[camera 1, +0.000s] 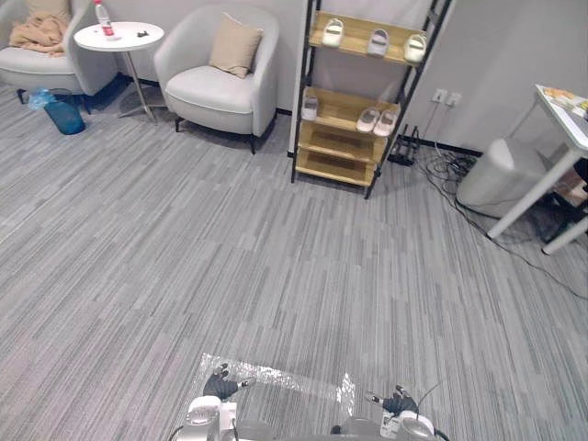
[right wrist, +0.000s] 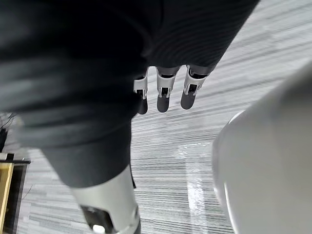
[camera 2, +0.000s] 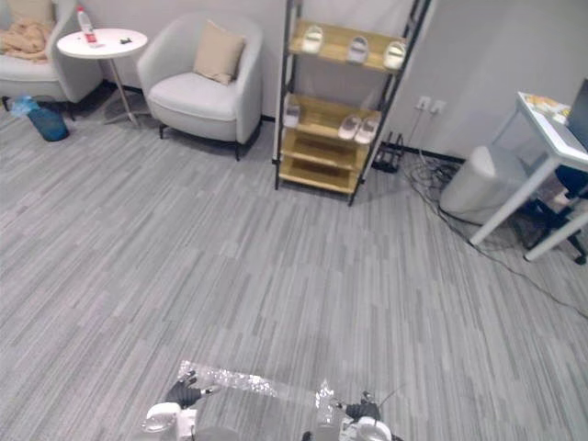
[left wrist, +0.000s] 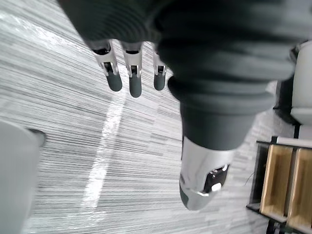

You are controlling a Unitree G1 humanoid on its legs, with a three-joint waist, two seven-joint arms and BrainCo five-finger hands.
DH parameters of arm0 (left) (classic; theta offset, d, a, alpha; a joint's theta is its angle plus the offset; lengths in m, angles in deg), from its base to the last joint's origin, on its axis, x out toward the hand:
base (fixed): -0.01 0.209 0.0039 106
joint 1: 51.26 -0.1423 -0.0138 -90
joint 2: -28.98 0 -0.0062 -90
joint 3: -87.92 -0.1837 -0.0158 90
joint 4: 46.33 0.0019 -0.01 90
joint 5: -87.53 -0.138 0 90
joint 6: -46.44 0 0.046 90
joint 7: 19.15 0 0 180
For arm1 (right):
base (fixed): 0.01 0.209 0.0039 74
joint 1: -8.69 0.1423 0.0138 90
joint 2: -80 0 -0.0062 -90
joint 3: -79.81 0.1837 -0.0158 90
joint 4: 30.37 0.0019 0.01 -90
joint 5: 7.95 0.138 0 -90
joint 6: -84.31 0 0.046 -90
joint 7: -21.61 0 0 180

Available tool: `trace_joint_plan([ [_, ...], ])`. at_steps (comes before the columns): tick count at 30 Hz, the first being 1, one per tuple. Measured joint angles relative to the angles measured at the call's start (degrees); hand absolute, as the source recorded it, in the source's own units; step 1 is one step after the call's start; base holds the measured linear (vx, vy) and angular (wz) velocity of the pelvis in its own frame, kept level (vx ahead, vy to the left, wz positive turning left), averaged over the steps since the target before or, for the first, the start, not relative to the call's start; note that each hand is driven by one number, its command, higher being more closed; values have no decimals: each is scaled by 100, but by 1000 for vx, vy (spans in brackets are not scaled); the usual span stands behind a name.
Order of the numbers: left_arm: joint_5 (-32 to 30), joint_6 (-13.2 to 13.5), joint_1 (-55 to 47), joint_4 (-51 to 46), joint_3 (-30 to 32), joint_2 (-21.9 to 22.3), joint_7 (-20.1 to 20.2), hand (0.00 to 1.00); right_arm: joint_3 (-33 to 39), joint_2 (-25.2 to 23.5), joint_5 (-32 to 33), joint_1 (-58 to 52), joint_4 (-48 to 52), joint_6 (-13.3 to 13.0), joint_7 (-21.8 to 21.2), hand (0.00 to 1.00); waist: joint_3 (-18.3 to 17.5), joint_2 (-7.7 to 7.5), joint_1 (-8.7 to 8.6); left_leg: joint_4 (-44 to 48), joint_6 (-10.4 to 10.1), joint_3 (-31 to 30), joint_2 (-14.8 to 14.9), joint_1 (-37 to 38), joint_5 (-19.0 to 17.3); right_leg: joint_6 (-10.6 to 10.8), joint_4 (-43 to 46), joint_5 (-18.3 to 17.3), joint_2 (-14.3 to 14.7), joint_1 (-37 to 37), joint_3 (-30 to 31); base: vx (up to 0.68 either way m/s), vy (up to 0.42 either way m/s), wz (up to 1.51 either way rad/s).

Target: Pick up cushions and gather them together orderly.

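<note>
A beige cushion [camera 1: 235, 44] leans upright against the back of the grey armchair [camera 1: 220, 92] at the far wall. A second beige cushion [camera 1: 46, 7] sits on the armchair at the far left [camera 1: 23, 64], with a crumpled beige blanket [camera 1: 37, 35] in front of it. Both my hands hang low at the near edge, far from the chairs: left hand [camera 1: 220, 384], right hand [camera 1: 397, 402]. In the wrist views the left hand's fingers [left wrist: 135, 83] and the right hand's fingers [right wrist: 163, 95] are straight over the grey carpet and hold nothing.
A round white side table [camera 1: 119, 37] with a bottle stands between the armchairs, a blue bin [camera 1: 64, 112] beside it. A wooden shoe rack [camera 1: 363, 101] stands to the right, then cables [camera 1: 441, 165], a grey pouf [camera 1: 501, 175] and a white desk [camera 1: 560, 119].
</note>
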Motion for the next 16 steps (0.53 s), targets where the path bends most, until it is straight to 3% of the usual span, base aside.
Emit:
trace_joint_plan([
  [1, -23, -7, -13, 24, 68, 34, -15, 0, 32, 31, -1, 3, -39, 8, -3, 0, -95, 24, -2, -21, -8, -58, 19, 3, -5, -16, -155, -47, 29, 83, 19, 219, -81, 6],
  [3, -69, -3, -16, 120, 66, 147, -28, 0, 218, 127, 3, 11, -161, -19, 3, 0, -185, 282, -3, -47, -48, -215, 105, 3, -38, -75, -939, 171, 156, 420, -15, 320, -70, 3],
  [5, -66, -7, 8, 227, 208, 250, -28, 0, 253, 208, 6, 3, -191, -18, 7, 0, -225, 388, -17, -41, -49, -345, 120, 25, -38, -79, -1388, 337, 188, 674, -89, 212, -41, 6],
  [12, -61, -4, 17, 330, 284, 286, -23, 0, 462, 230, 13, -216, -189, -16, 19, 0, -313, 368, -58, -10, -96, -584, 16, 231, -66, 26, -1959, 423, 154, 1260, -251, 119, 8, 12],
  [16, -51, -9, -46, 338, 267, 290, -17, 0, 644, 248, 14, -312, -191, -4, 14, 0, -343, 437, -97, 183, -95, -706, -159, 291, -65, 36, -1983, 429, 31, 1442, -282, 61, 51, 6],
])
